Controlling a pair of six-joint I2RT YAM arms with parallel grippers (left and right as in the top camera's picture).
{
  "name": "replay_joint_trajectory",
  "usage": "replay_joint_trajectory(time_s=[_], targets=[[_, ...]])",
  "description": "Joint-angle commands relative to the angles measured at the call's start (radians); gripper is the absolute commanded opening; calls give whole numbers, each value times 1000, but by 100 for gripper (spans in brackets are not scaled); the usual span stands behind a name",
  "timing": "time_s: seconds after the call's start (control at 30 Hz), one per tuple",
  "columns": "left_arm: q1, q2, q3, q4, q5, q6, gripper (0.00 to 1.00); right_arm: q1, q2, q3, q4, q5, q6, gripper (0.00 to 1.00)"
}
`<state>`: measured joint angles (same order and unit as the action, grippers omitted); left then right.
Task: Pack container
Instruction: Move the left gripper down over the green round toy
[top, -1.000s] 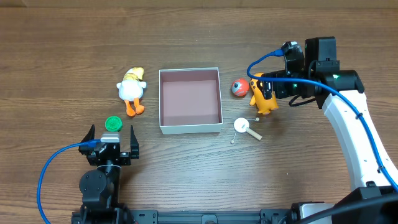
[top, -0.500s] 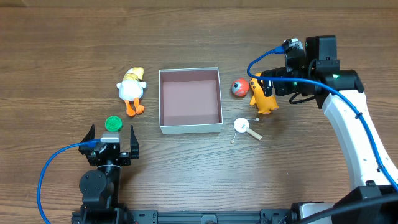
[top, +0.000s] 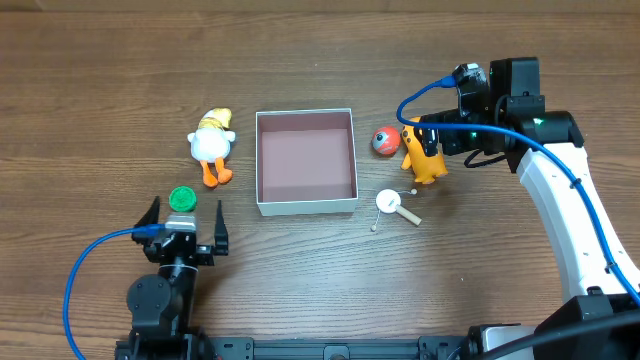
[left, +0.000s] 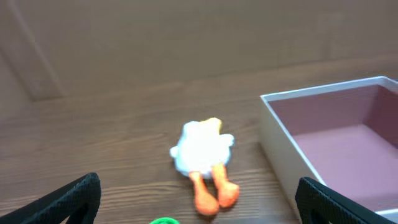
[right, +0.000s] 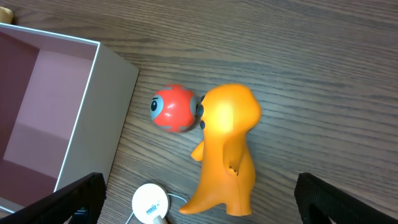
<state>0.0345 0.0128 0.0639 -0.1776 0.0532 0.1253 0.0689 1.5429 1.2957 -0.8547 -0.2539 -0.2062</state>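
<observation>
Brown wood-grain table (top: 320, 270), even light

Wooden table (top: 100, 80), container (top: 306, 208), perhaps five toys (top: 211, 146)

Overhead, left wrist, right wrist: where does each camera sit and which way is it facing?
Overhead: fixed above the brown wooden table, looking straight down; shows the left arm and right arm.
Left wrist: low over the table, facing forward at the white plush duck with orange feet; the black left fingers frame the bottom corners.
Right wrist: looking steeply down at the orange plastic figure and red-orange ball; the black right fingers frame the bottom corners.
Shared: both wrist views catch the shallow white-walled square container.
</observation>
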Motion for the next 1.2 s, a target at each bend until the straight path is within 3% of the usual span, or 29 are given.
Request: replay_joint_trajectory(time_s=[0.0,0.2,0.37,0.53,0.83,1.07,1.17], targets=[[5,-8,0,45,183,-35,100,1,5,13,5,10,-4,100],[4,-6,75,48,254,-152,100,1,5,13,5,10,-4,100],[5,109,307,-66,192,-166,100,1,5,13,5,10,-4,100],[5,390,605,-305,77,-154,100,1,5,13,5,10,-4,100],[5,1115,1156,-808,61,-42,100,1,5,13,5,10,-4,100],[5,1437,1204,-840,39,-41,100,1,5,13,5,10,-4,100],[5,1524,1202,-866,40,43,100,1,5,13,5,10,-4,100]])
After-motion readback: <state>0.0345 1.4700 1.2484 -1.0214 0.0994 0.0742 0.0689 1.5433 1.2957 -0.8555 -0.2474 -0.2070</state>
